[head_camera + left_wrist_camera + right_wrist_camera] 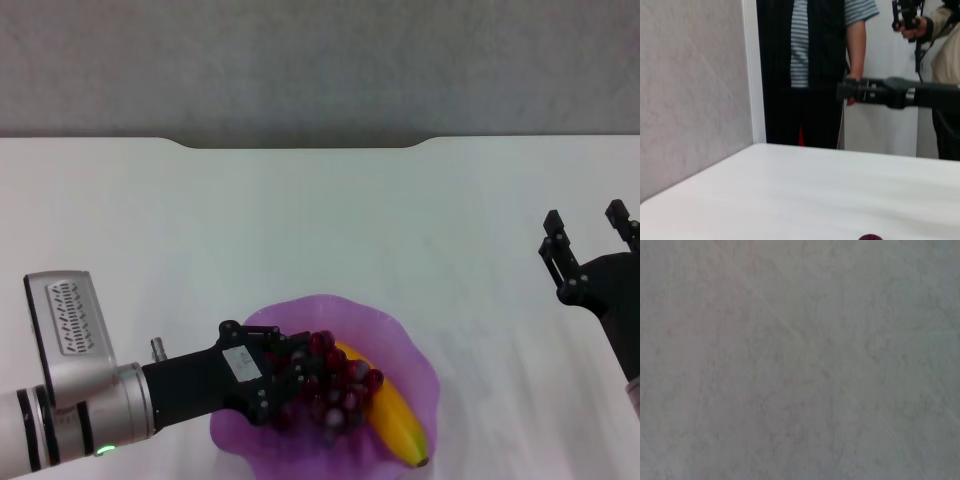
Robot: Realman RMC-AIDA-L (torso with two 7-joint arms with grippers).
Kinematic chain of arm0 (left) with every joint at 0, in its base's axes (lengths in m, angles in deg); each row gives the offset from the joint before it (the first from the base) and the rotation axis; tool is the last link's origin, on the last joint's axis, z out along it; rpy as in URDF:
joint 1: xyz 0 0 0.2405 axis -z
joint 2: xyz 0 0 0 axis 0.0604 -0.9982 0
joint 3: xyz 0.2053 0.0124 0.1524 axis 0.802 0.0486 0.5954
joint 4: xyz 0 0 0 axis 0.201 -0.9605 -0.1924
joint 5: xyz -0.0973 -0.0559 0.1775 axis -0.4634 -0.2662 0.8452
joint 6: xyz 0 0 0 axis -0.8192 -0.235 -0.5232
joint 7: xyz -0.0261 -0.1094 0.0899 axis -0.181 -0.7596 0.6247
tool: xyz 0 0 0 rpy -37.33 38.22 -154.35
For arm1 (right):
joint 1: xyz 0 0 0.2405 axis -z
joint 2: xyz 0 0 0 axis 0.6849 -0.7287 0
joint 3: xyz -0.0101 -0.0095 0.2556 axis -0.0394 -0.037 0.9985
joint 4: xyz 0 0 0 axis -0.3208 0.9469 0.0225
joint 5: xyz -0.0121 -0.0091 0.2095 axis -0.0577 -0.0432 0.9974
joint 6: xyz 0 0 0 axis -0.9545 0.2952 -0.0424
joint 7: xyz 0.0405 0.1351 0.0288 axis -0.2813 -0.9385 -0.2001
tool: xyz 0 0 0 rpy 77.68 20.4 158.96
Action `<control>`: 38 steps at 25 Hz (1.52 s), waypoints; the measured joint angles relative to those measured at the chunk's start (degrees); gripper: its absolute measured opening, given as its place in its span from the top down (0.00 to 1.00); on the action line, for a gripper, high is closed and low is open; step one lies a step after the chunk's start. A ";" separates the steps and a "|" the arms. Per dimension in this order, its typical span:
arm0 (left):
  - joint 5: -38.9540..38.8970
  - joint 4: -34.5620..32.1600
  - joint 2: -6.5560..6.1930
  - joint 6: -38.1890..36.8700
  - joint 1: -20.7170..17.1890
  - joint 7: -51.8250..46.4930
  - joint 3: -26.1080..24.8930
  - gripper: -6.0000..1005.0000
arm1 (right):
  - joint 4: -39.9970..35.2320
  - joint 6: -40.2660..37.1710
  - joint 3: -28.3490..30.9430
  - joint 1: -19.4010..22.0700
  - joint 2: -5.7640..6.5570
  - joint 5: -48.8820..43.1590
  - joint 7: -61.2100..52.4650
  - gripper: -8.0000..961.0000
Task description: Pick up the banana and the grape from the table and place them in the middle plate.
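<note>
Head view, dark red-purple grape [330, 385] bunch, yellow banana [390, 415], translucent purple plate [410, 360]

I saw even, bright light on the table [400, 230], with soft shadows only. The left wrist view was slightly blurred; the right wrist view showed only a dim, featureless grey.

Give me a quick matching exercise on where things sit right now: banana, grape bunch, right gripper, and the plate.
1. banana
2. grape
3. right gripper
4. middle plate

A. off at the table's right side, fingers apart
B. purple, near the front edge
C. at the left gripper's fingers, over the plate
D. lying in the plate, right of the bunch

Pairs: 1-D, 2-C, 3-A, 4-B
</note>
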 joint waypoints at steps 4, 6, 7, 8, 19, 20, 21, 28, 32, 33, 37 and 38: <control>0.14 -0.46 0.05 0.83 0.00 -0.18 0.00 0.71 | 0.00 0.00 0.00 -0.01 0.00 0.00 0.00 0.37; 0.15 -0.50 0.05 0.85 0.00 -0.20 0.00 0.70 | 0.00 0.00 0.00 -0.01 0.00 0.00 0.00 0.37; 0.16 -0.51 0.06 0.86 0.00 -0.21 0.00 0.69 | 0.00 0.00 0.00 -0.01 0.00 0.00 0.00 0.37; 0.16 -0.53 0.06 0.87 -0.04 -0.25 0.00 0.69 | 0.00 0.00 0.00 0.00 0.00 0.00 0.00 0.37; -0.37 -0.56 -0.07 0.38 -0.57 -2.29 -0.68 0.46 | 0.00 0.00 0.00 0.31 0.00 0.00 0.00 0.38; -0.38 -0.60 -0.12 0.29 -0.57 -2.71 -0.68 0.44 | 0.00 0.00 0.00 0.35 0.00 0.00 0.00 0.38; -0.41 -0.64 -0.17 -0.02 -0.57 -3.12 -0.69 0.40 | 0.00 0.00 0.00 0.40 0.00 0.00 0.00 0.38; -0.54 -0.34 -1.12 -5.51 -0.73 -3.75 -0.71 0.18 | 0.00 0.00 0.00 0.44 0.00 0.00 0.00 0.38; -0.76 -0.21 -1.99 -8.63 -1.21 -4.31 -1.25 0.12 | 0.00 0.00 0.00 0.44 0.00 0.00 0.00 0.38; -1.22 -0.20 -2.12 -9.63 -1.36 -4.20 -1.98 0.12 | 0.00 0.00 0.00 0.44 0.00 0.00 0.00 0.38; -4.90 -0.34 -2.21 -12.32 -1.86 -2.93 -2.97 0.12 | 0.00 0.00 0.00 0.41 0.00 0.00 0.00 0.38; -5.91 -0.40 -2.23 -12.83 -1.95 -2.57 -2.99 0.12 | 0.00 0.00 0.00 0.34 0.00 0.00 0.00 0.38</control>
